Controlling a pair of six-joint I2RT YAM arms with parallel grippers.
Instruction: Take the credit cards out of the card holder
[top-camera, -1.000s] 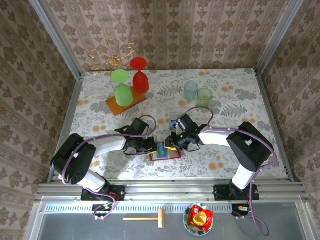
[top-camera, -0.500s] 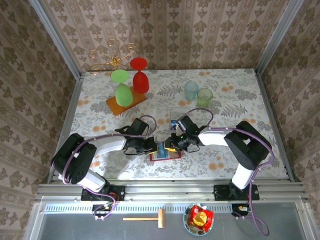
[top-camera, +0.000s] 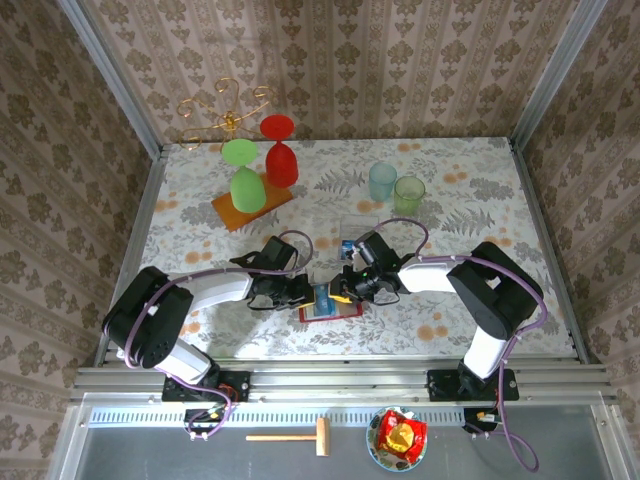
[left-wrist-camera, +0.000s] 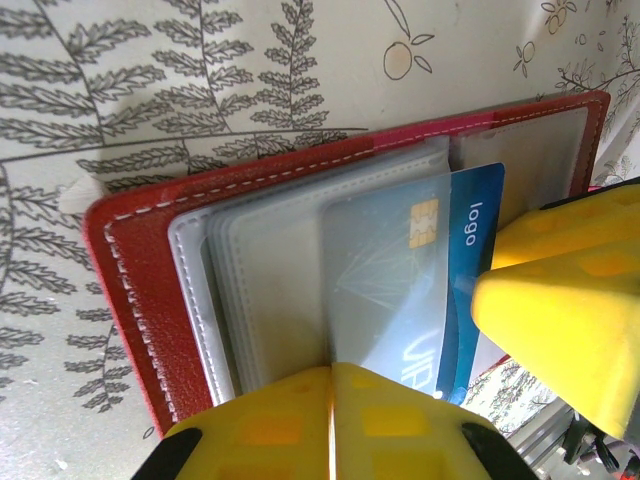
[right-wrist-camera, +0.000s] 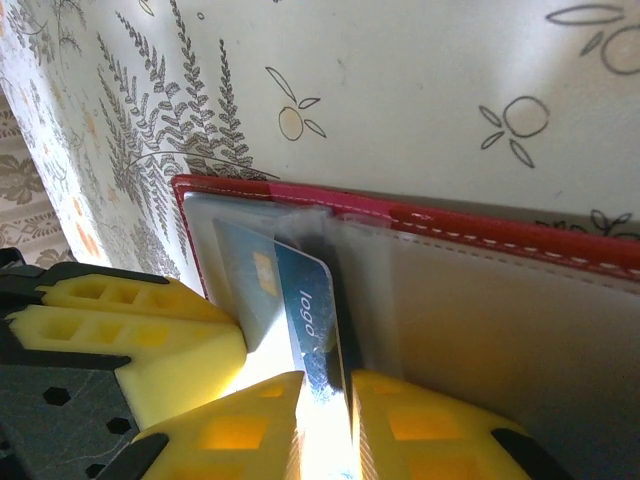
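The red card holder (top-camera: 327, 313) lies open near the table's front, its clear pockets facing up (left-wrist-camera: 260, 280). A blue credit card (left-wrist-camera: 476, 235) marked "logo" sticks partway out of one pocket. My left gripper (top-camera: 304, 292) is shut, pinching the edge of a clear pocket leaf (left-wrist-camera: 331, 400). My right gripper (top-camera: 343, 289) comes from the other side, and its jaws (right-wrist-camera: 326, 425) are narrowed on the free end of the blue card (right-wrist-camera: 305, 300). Both yellow right fingers appear in the left wrist view.
Upturned green (top-camera: 246, 185) and red (top-camera: 281, 160) wine glasses stand on an orange board (top-camera: 232, 213) at the back left, by a gold rack (top-camera: 225, 105). Two tumblers (top-camera: 395, 187) stand at the back centre. A pale flat rectangle (top-camera: 357, 224) lies just behind the grippers.
My right gripper has edged left toward the holder and its jaws have narrowed around the blue card. The left arm and the holder have not moved.
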